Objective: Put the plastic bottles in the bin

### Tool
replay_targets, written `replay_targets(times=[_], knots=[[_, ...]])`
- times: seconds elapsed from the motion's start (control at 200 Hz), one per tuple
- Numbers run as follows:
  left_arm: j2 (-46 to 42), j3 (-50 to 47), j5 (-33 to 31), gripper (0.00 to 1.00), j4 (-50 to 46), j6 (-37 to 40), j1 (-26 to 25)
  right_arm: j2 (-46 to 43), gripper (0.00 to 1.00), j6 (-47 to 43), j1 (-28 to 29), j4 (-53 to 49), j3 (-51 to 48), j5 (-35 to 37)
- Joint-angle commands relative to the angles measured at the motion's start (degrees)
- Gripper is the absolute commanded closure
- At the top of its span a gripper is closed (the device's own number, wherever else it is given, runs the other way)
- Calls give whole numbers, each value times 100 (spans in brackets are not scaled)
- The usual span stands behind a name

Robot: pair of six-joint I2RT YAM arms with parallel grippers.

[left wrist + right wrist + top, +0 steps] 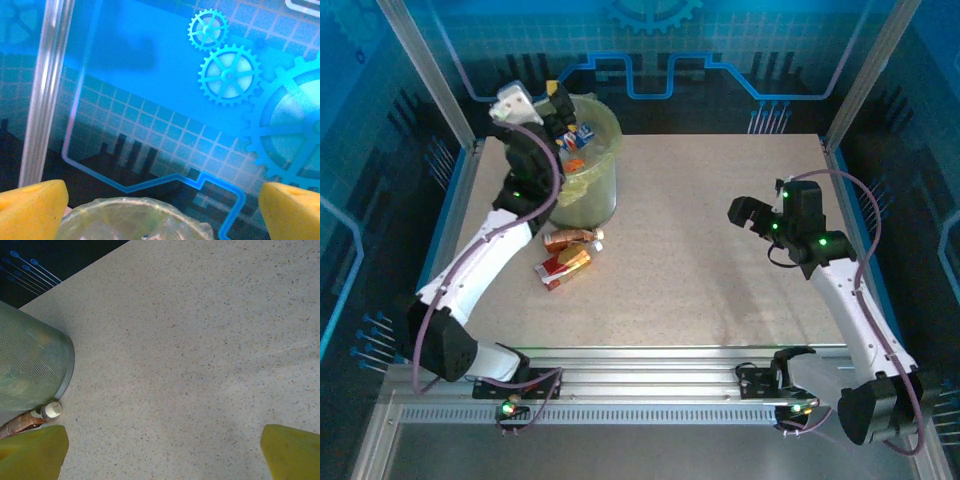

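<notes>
The left gripper (562,108) is hanging over the mouth of the bin (590,185), at the table's far left. Its yellow fingers (32,205) are standing spread as wide as they go, with nothing between them. In the left wrist view the bag-lined rim of the bin is showing just under the open jaws.

The right gripper (748,215) is hovering over bare table (720,290) on the right side, well apart from the bin. It too is gaping fully and gripping nothing, as the right wrist view shows.

Several bottles (575,135) are already sitting inside the bin, their labels and caps poking up near the rim. Two more bottles are lying on the table just in front of the bin. One brown-labelled bottle (570,238) is lying close to the bin's base, and an orange-and-red one (563,266) is lying just beside it on the near side.

The step in hand looks like the drop-off end of a cycle, with the left arm empty above the bin. The task seems nearly finished, with two bottles left on the table. The next move likely calls for lowering one arm to the nearer bottle. The open jaws need lining up across its narrow body before closing.
</notes>
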Motion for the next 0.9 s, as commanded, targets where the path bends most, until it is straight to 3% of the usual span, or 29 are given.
replay_targets(times=[0.0, 0.215, 0.38, 0.56, 0.67, 0.895], knots=[[-201, 433, 1064, 1, -1646, -846, 496, 60, 0, 18, 71, 74, 6, -74], [-367, 781, 2250, 1, -2879, -806, 984, 76, 0, 19, 65, -67, 77, 19], [-481, 1264, 3327, 1, -4699, -159, 1092, 103, 0, 52, 63, -176, 156, 69], [-1246, 207, 4167, 1, -5551, 277, 1062, 104, 0, 152, 67, -273, 213, 210], [-1863, -892, 4126, 1, -5343, 270, 837, 64, 0, 255, 63, -325, 234, 374], [-2561, -2548, 3156, 1, -4989, -296, 18, -35, 0, 357, 77, -413, 290, 577]])
